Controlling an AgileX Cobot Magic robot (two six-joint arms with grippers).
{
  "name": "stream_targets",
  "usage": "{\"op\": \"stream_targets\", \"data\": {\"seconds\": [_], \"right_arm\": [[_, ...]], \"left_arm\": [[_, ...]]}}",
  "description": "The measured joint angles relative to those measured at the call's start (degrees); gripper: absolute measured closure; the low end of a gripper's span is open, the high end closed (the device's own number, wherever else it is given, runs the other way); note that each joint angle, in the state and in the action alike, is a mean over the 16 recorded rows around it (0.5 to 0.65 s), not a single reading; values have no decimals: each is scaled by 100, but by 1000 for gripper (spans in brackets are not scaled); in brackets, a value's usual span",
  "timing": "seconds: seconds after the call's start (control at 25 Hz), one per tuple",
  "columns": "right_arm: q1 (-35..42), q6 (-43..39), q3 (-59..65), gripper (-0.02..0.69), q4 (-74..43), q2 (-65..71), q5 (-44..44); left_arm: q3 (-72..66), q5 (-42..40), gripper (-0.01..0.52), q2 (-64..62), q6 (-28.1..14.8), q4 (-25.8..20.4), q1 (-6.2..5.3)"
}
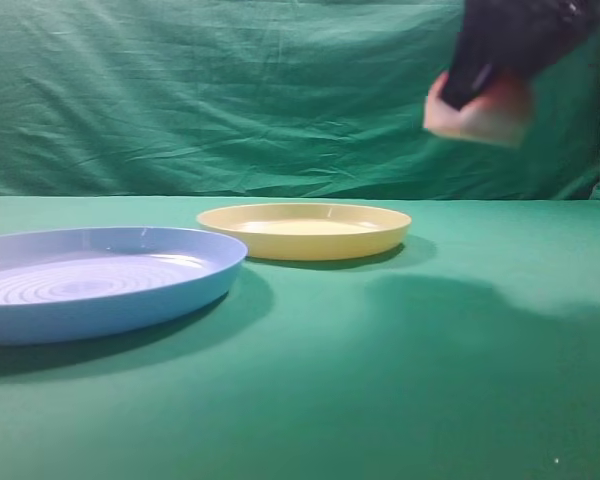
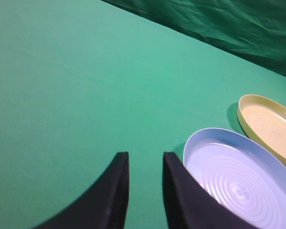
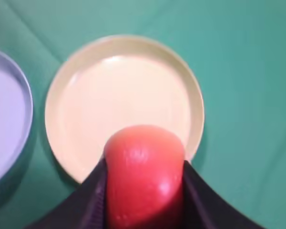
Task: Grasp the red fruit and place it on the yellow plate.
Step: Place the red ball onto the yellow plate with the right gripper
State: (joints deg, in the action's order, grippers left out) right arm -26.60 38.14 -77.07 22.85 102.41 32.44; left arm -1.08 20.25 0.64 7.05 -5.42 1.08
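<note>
My right gripper (image 1: 485,95) hangs high at the upper right, shut on the red fruit (image 1: 492,110), whose pale orange base sticks out below the black fingers. In the right wrist view the red fruit (image 3: 145,176) fills the gap between the two fingers (image 3: 93,191), above the near rim of the yellow plate (image 3: 100,100). The yellow plate (image 1: 305,230) lies on the green cloth, below and left of the held fruit. My left gripper (image 2: 145,164) is open over bare cloth, holding nothing.
A larger light blue plate (image 1: 90,280) with concentric rings lies left of the yellow one; its rim (image 2: 200,138) touches the left gripper's right finger in view. The yellow plate (image 2: 267,124) sits beyond it. A green curtain (image 1: 230,90) backs the table.
</note>
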Motion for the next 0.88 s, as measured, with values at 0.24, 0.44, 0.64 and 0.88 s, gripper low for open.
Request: {"op": "stream_targets", "data": {"seconds": [0.24,0.44,0.64,0.88], "right_arm": [[-294,27,-577,319,20,847,-251],[-348,32,-820,202,-66,1254,-266],[-356,22,-1002,114,-285,1158,-144],[-357,-325,-1166,224,-608,545,370]], "left_arm": [[0,0,357,0,0,-4,0],[0,0,357,0,0,-7,0],[0,0,357,0,0,-7,0],[0,0,357,0,0,-7,0]]}}
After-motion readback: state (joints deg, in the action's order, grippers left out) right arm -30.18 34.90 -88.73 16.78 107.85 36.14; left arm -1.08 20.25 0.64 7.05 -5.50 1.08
